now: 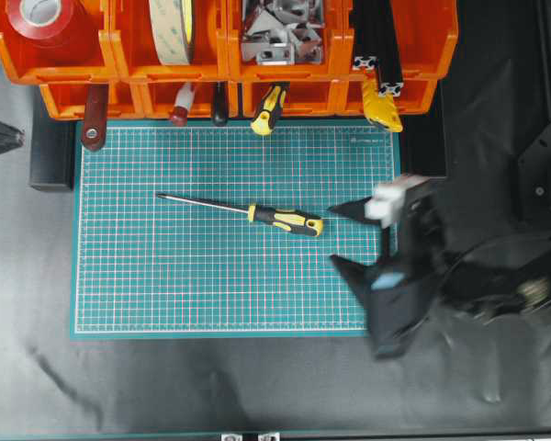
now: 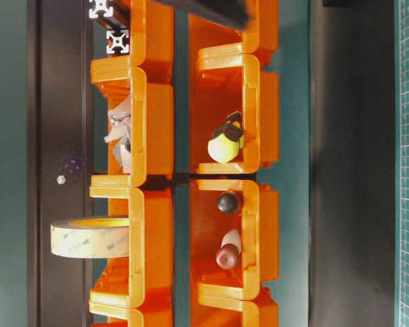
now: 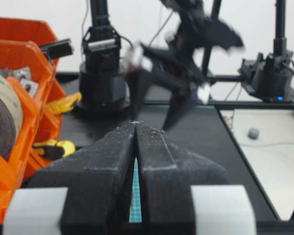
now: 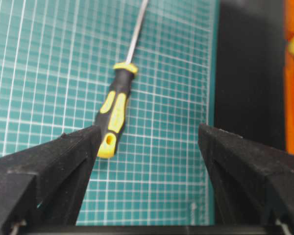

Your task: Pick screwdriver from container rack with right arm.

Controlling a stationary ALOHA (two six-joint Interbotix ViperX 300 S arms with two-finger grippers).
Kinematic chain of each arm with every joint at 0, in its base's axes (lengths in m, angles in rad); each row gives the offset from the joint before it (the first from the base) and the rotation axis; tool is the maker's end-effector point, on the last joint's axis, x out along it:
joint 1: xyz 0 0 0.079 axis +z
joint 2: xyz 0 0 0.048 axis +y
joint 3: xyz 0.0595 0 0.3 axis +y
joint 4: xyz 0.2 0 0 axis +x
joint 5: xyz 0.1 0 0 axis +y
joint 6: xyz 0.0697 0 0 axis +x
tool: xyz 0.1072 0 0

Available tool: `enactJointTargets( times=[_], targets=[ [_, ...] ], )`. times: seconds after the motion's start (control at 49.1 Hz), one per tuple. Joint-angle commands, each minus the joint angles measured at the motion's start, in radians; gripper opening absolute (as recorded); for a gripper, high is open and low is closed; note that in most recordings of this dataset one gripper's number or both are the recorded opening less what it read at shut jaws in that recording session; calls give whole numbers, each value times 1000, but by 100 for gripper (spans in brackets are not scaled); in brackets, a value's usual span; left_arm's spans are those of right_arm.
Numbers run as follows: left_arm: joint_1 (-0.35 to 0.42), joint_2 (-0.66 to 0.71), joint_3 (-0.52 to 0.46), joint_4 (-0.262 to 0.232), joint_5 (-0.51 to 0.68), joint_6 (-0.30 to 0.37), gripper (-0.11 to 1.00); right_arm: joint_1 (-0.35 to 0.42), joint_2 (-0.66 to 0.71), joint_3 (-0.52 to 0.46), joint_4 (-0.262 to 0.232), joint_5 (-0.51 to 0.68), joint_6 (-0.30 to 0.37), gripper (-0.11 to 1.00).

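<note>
Screwdriver: long yellow-and-black-handled screwdriver (image 1: 285,219) lies flat on the green gridded cutting mat (image 1: 165,303), outside the orange plastic bin rack (image 1: 119,64).
Right gripper (image 1: 349,237): fingers spread wide, empty, beside handle end.
Left gripper (image 3: 135,128): closed, empty.
Advice: if regrasping, straddle the thick handle squarely.

Workshop bench: orange tool bins (image 1: 230,55), cutting mat (image 1: 220,266).

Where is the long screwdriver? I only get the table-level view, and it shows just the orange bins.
Observer: The screwdriver lies flat on the green mat, outside the container rack.
Operator: Is the right gripper holding it?
Observer: No. The right gripper is open, just beyond the handle's end.
Operator: And the left one?
Observer: The left gripper is shut on nothing.
</note>
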Motion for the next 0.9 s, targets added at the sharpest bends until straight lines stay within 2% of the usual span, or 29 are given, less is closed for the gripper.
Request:
enactJointTargets(
  times=[0.0, 0.183, 0.346, 0.611, 0.876],
  targets=[
    [-2, 11, -23, 5, 6, -2, 0, 3, -140, 35, -21, -37, 83, 77],
    [-2, 11, -25, 3, 31, -2, 0, 2, -359, 146, -77, -84, 236, 77],
    [-2, 11, -23, 3, 32, -2, 0, -9, -535, 213, -127, -89, 308, 77],
    [-2, 18, -23, 3, 72, -3, 0, -9, -764, 314, -133, -107, 324, 76],
    [0, 18, -23, 3, 72, 0, 0, -12, -882, 385, -133, -106, 324, 76]
  ],
)
